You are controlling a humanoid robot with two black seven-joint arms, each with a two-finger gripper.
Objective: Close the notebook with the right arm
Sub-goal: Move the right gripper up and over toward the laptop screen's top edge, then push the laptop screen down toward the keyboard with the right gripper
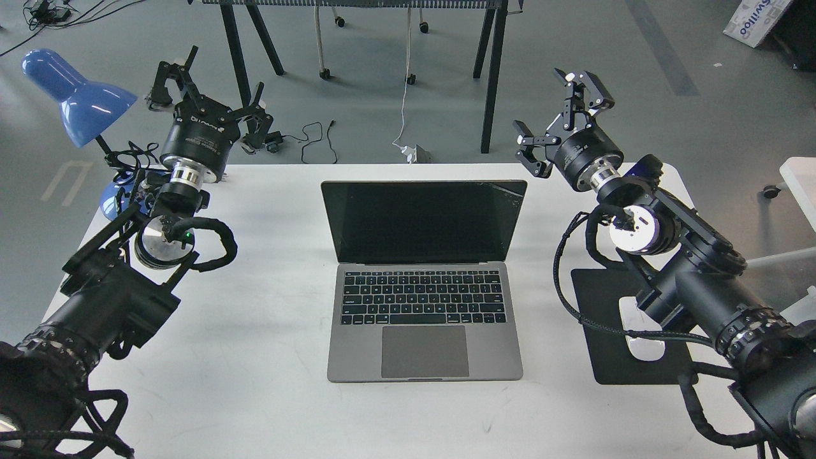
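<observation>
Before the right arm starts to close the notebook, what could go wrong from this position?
1. The right gripper is open, up beside the screen's top right corner; a sideways approach could knock the notebook instead of folding it.
2. The glass near that corner looks cracked, so pressing there may worsen it.
3. The arm hangs over the mouse pad and could drag it.

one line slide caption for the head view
Open notebook on white table, both hands open: right hand, left hand.
</observation>
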